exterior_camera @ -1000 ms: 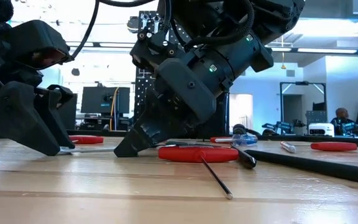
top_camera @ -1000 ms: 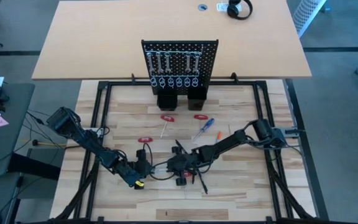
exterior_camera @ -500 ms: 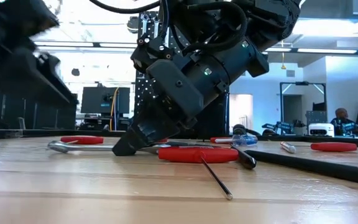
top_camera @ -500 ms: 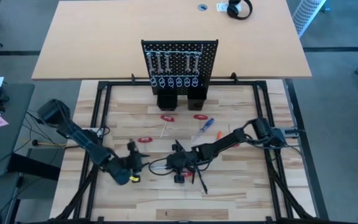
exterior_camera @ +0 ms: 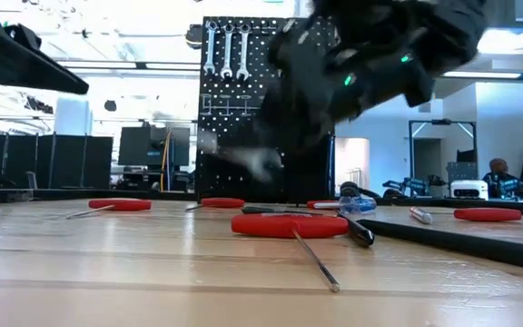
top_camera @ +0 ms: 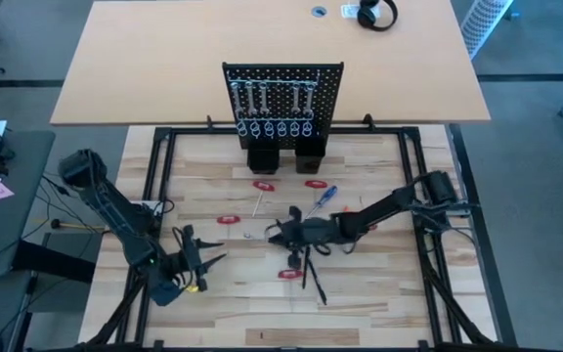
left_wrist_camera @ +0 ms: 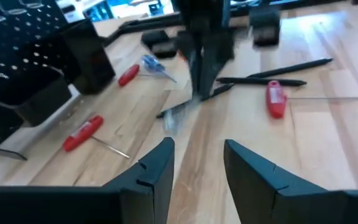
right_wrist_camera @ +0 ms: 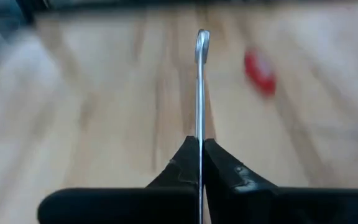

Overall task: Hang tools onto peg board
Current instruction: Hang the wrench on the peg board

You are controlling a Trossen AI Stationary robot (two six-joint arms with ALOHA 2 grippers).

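My right gripper point(top_camera: 274, 234) hangs over the middle of the table, shut on a silver wrench point(top_camera: 254, 235) that juts out toward the table's left. My left gripper point(top_camera: 201, 258) is open at the near left with nothing between its fingers point(left_wrist_camera: 160, 168), pointing at the wrench point(left_wrist_camera: 173, 118). The peg board point(top_camera: 282, 98) stands upright at the far edge with several wrenches hung on it. Red-handled tools point(top_camera: 263, 185), a blue screwdriver point(top_camera: 323, 198), an orange one point(top_camera: 343, 211) and thin black sticks point(top_camera: 311, 274) lie flat on the table. My right gripper pinches the wrench's two flat faces point(right_wrist_camera: 199, 127) between its two fingers, at the end away from the ring point(right_wrist_camera: 202, 36). The fingers come from the table's right, slanting down, and the wrench runs on along them past their tips. It is lifted clear of the table.
Two black box holders point(top_camera: 284, 156) stand at the peg board's foot. A red-handled tool point(top_camera: 289, 275) and the black sticks lie just near of my right gripper; another red one point(top_camera: 228, 220) lies between the two grippers. A black metal frame point(top_camera: 150, 196) borders the table.
My right gripper has risen and gone toward the far edge, taking the wrench, which lay on the table, up clear of it. My left gripper has drawn back toward the table's left and near edges and has risen off the table.
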